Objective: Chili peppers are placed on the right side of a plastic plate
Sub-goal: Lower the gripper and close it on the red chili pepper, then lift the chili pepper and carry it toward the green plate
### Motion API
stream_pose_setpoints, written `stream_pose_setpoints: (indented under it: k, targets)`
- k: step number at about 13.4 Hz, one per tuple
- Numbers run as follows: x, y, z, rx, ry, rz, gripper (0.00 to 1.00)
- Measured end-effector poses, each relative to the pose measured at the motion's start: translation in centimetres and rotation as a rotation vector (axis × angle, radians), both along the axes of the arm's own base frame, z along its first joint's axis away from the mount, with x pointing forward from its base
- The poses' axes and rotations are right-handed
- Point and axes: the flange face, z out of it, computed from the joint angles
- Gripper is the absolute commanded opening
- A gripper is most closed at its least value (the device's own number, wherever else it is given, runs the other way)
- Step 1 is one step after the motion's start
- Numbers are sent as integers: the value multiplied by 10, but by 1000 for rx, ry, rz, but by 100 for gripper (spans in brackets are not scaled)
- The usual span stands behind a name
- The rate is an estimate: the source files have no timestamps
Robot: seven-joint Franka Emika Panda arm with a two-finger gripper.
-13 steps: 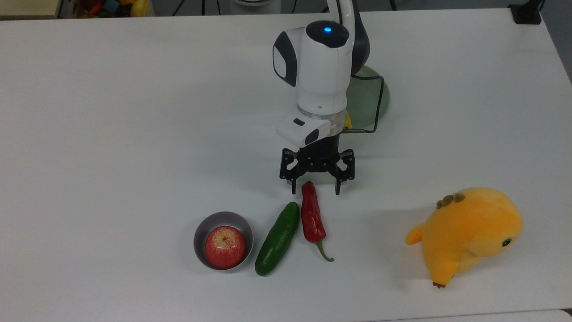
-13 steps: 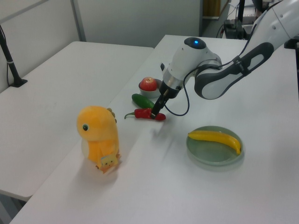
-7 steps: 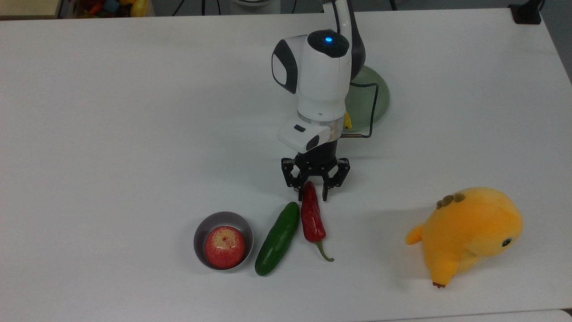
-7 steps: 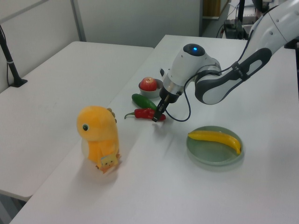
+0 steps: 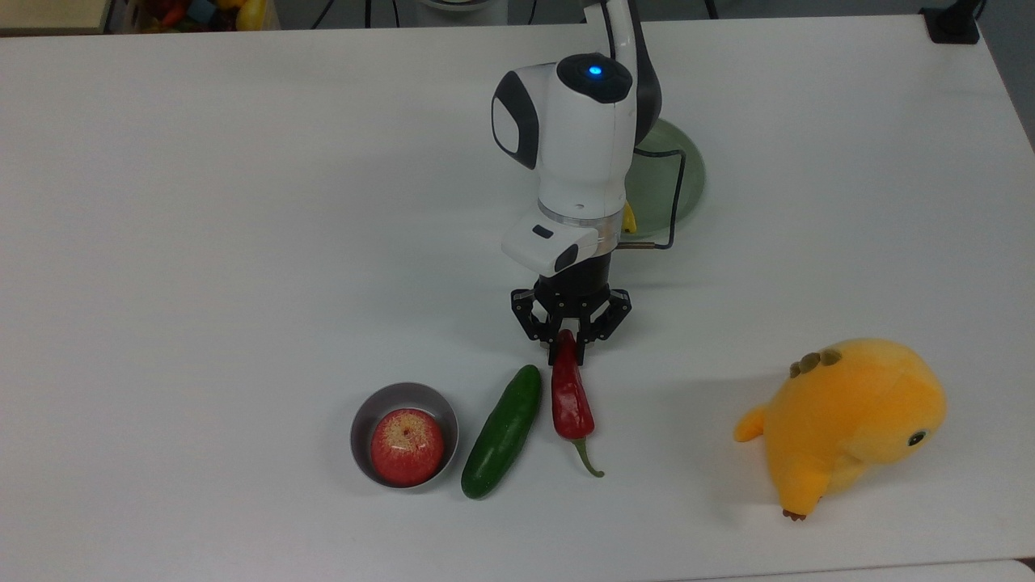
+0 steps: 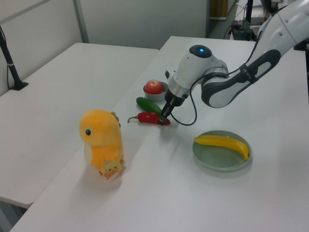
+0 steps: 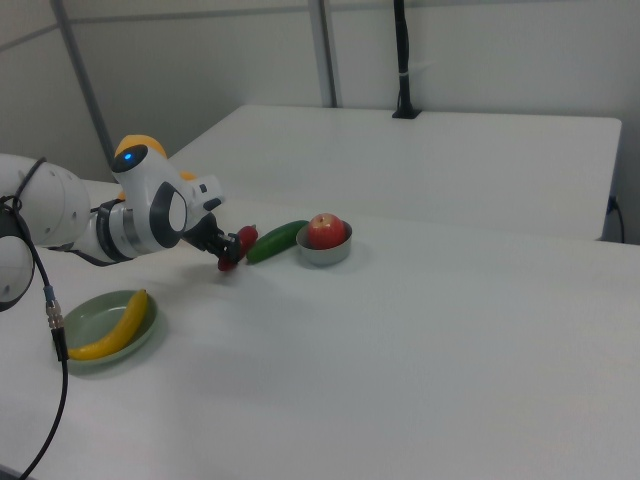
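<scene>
— What has changed since a second ago?

— The claw (image 5: 569, 343) has come down and drawn its fingers in; a second ago they stood spread on either side of the chili pepper (image 5: 570, 394), and now they pinch its pointed tip. The pepper has also shifted slightly toward the top view's right.

— Where does the pepper lie?

— On the white desk (image 5: 242, 242), its green stem pointing away from the arm, just beside the dark green cucumber (image 5: 501, 431). In the left view it shows below the claw (image 6: 162, 119), low over the desk, as a red pepper (image 6: 148, 118).

— And the plastic plate?

— The pale green plate (image 6: 217, 159) sits well apart from the pepper, with a yellow banana (image 6: 223, 143) lying in it. In the top view the arm covers part of it.

— Anything else there?

— A grey bowl (image 5: 365, 420) holding a red apple (image 5: 407, 445) sits near the cucumber, and an orange plush toy (image 5: 849, 420) lies at the top view's right.
</scene>
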Motion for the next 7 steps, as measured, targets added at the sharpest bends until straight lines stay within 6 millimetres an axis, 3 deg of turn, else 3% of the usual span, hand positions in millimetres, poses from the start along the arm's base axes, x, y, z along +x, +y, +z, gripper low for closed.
stream_pose_setpoints:
  k: [4, 7]
  targets:
    - [2, 1, 19, 8, -27, 0, 6]
    - [-1, 1, 55, 13, -55, -3, 7]
